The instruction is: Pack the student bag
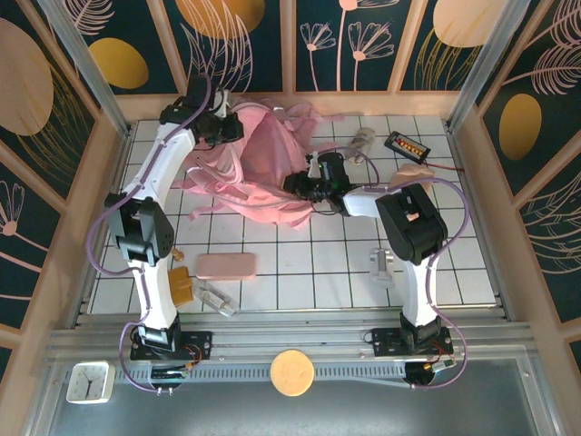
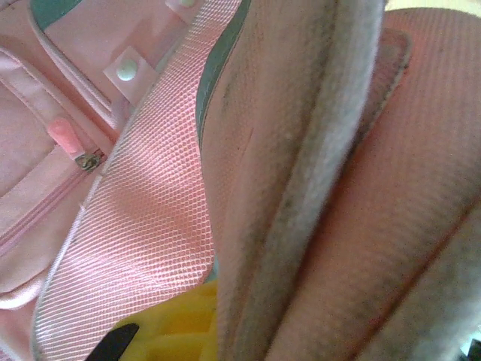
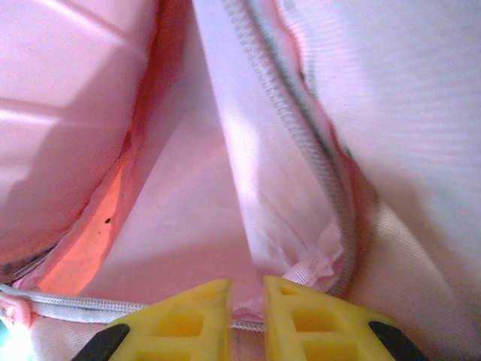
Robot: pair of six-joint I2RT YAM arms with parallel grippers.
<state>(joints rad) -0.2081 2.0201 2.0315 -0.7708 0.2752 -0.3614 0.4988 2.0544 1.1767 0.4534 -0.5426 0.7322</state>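
Clock (image 1: 89,381): small, white and square, at the near left corner, off the tiled table (image 1: 454,272).
Brown block (image 1: 182,287): near left on the tiles, just beside the left arm's lower link.
Clear plastic piece (image 1: 216,299): just right of the brown block, lying at a slant.
Pencil case (image 1: 225,265): flat and pink, near-left of centre, well apart from the bag.
Left gripper (image 1: 225,127): at the far left corner of the bag, pressed into its folds. The left wrist view shows part of one yellow finger (image 2: 180,327) against pink mesh and grey-edged padding. The jaws stand nearly shut.
Student bag (image 1: 268,154): a slumped pink heap at far centre-left of the table, with straps trailing to the near left. The left wrist view shows a zip pull and a front pocket seam on the student bag (image 2: 45,188).
Wooden disc (image 1: 291,371): round, on the near rail between the two arm bases.
Right gripper (image 1: 300,184): at the bag's right edge. In the right wrist view the right gripper (image 3: 246,301) is narrow, its yellow fingers almost together with the zip edge of the student bag (image 3: 188,226) in the slit between them.
Pale cylinder (image 1: 363,140): far, right of the bag.
Clear stand (image 1: 381,263): near right, beside the right arm.
Black box (image 1: 406,145): far right, with orange marks on top.
Peach pouch (image 1: 413,173): just near of the black box, partly under the right arm.
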